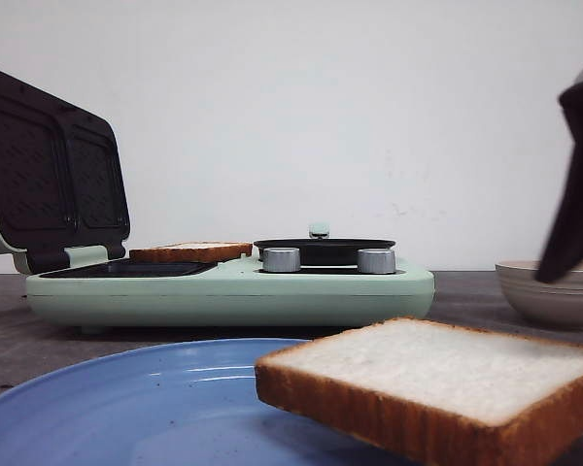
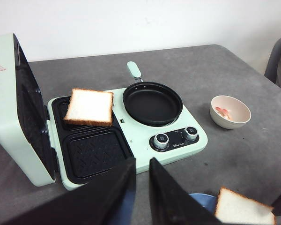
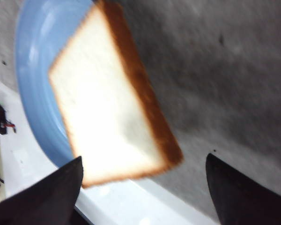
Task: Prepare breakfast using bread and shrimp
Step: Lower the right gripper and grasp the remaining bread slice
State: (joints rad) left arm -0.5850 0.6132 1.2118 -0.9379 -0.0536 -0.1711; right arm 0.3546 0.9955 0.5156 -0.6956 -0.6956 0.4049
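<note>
Blue plate [image 1: 126, 408] sits nearest, one slice of bread [image 1: 437, 388] lying on its rim and overhanging the grey table [image 2: 234, 65]. Right gripper [image 3: 143, 180] hovers by this slice with its jaws spread wide and holding nothing. Left gripper [image 2: 141, 187] is open too. Farther back, the second slice [image 2: 89, 107] rests on the rear grill plate of the mint-green breakfast maker [image 2: 131, 140], lid [image 2: 9, 108] raised, beside its black pan [image 2: 152, 103]. A bowl [image 2: 230, 111] stands beyond.

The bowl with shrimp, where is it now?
In the left wrist view, the bowl stands on the grey table, apart from the green cooker, on its knob end.
</note>
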